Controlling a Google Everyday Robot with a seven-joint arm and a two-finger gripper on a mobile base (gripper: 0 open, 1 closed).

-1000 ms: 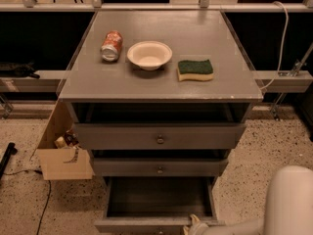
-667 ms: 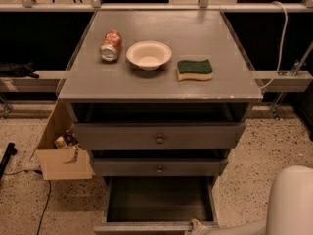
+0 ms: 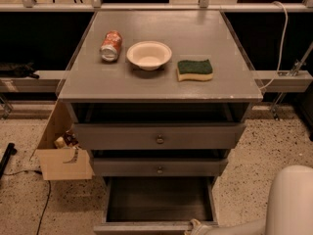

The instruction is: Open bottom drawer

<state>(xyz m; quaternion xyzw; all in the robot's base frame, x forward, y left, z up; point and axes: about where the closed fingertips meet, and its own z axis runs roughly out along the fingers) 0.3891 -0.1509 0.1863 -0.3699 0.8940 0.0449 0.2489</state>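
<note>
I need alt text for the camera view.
The bottom drawer of a grey cabinet is open, with the gripper at its front edge. On top lie a can, a bowl and a green sponge.

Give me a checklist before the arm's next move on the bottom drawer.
1. Bottom drawer pulled out, grey inside showing: ok.
2. Gripper at the drawer's front edge, right of centre: ok.
3. Hold on the knob: none, gripper open.
4. Can, bowl, sponge sit on the cabinet top, back from its front edge: ok.
5. Cardboard box stands left of the drawer's path: ok.
</note>
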